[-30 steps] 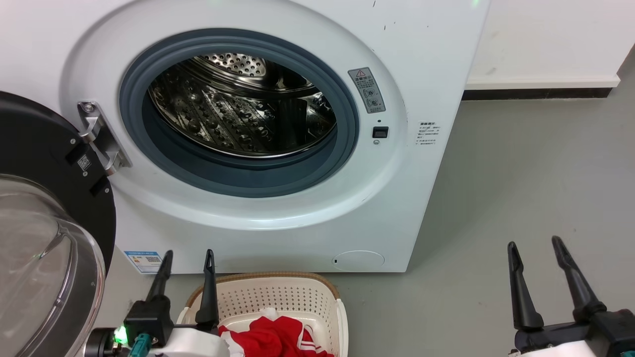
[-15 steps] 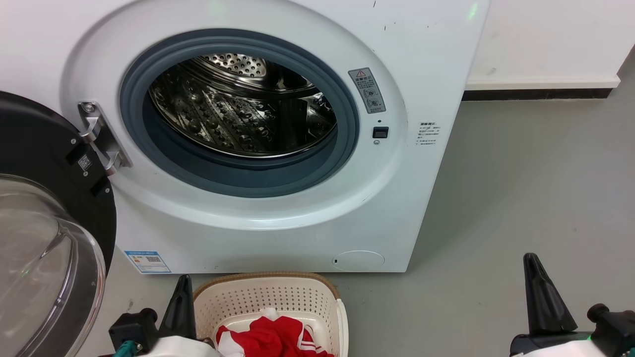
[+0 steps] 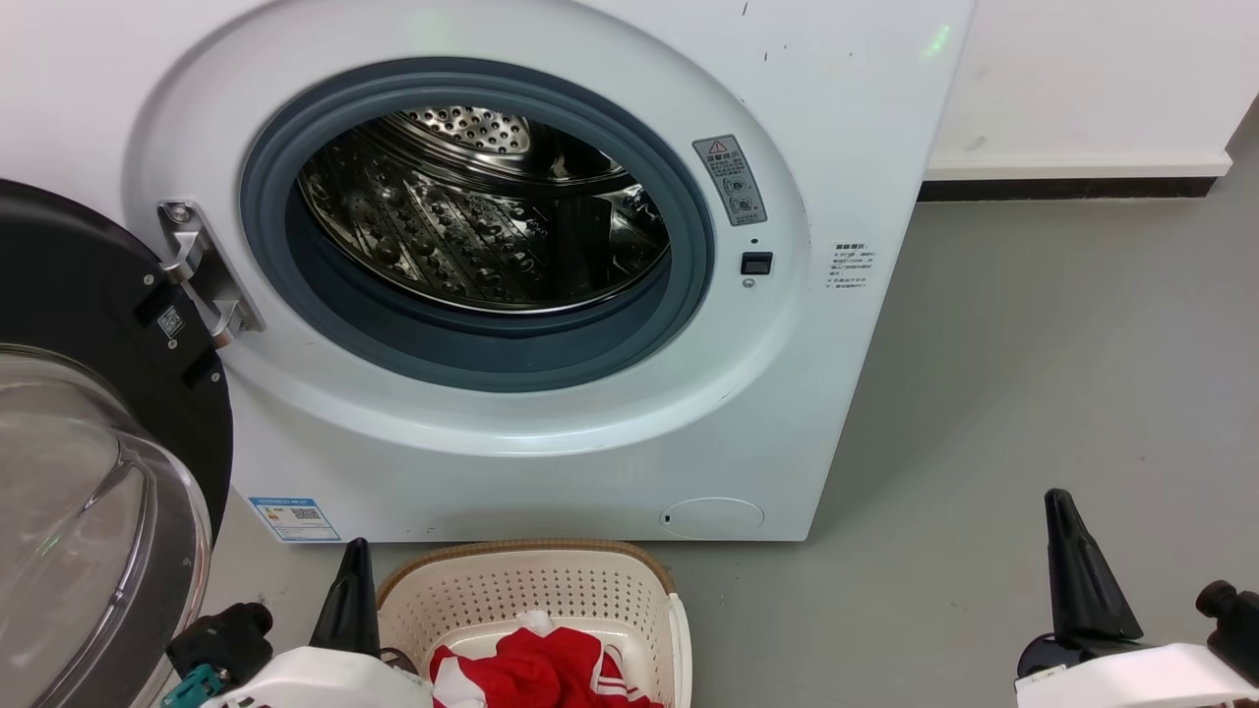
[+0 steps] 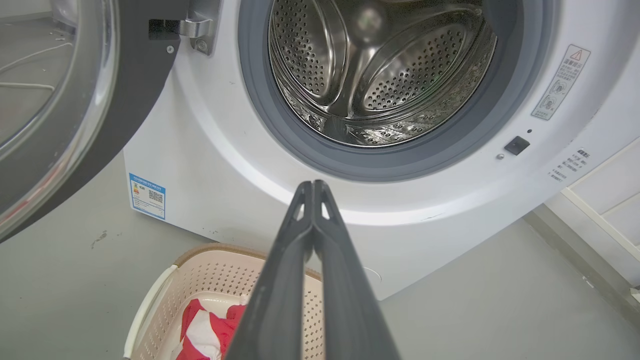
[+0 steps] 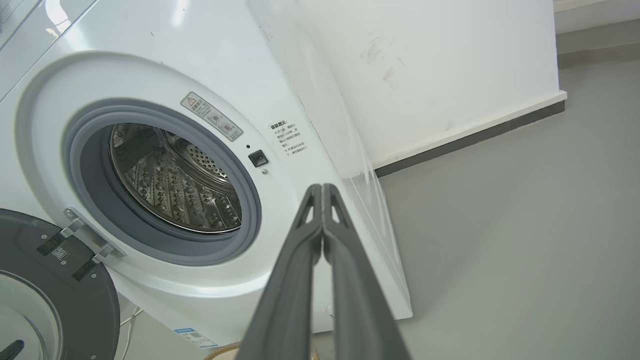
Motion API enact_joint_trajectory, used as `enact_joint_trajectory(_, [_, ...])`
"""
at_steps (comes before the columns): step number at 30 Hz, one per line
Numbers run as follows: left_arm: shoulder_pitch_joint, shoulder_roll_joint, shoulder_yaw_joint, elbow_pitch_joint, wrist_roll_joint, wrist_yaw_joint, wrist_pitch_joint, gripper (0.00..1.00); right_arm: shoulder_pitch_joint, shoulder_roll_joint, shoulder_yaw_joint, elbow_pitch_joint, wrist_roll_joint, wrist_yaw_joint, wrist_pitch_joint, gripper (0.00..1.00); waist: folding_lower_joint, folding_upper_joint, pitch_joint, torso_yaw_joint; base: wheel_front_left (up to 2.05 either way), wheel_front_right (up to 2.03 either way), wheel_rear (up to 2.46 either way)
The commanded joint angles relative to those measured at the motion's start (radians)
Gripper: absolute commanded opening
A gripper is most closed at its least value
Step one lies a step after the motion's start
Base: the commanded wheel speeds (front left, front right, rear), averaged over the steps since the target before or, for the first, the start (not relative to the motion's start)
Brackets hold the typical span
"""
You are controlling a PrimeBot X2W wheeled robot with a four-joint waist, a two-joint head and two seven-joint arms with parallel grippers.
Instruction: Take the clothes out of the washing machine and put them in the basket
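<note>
- Two grippers are hanging low in front of one big white washing machine.
- One of them, the left gripper, is pressing its two dark fingers tight together, and it is holding nothing.
- It is hanging near the left edge of the basket, and its tips are pointing at the machine's white front.
- One more, the right gripper, is also squeezing its two fingers together, with nothing between them.
- It is hanging over the grey floor, well off to the right of the machine.
- One cream basket is sitting on the floor just in front of the machine, below the round hole.
- One heap of red and white clothes is lying inside the basket. I cannot tell how many pieces are making up the heap.
- One round door with a black frame is standing wide open on the left, and one silver hinge is holding it.
- One shiny steel drum is showing inside one grey rubber ring, and lots of little holes are dotting it.
- One grey warning sticker and one small black square are sitting to the right of the ring.
- One blue sticker is sitting at the machine's bottom left corner.
</note>
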Motion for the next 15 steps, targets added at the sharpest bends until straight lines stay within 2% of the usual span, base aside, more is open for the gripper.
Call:
enact_joint_trajectory(1, [-0.032,0.001,0.007,-0.01,-0.039,-0.004,0.008,0.0,-0.028,-0.01,0.0,-0.004,0.044,0.0,0.007,0.0,0.0,0.0,0.0,0.0,0.0,0.0,0.0])
enact_joint_trajectory(15, [-0.055,0.001,0.026,0.0,-0.256,-0.022,0.06,0.0,-0.065,-0.017,-0.002,0.042,0.276,0.0,0.052,0.0,0.0,0.0,-0.002,0.003,0.0,0.0,0.0])
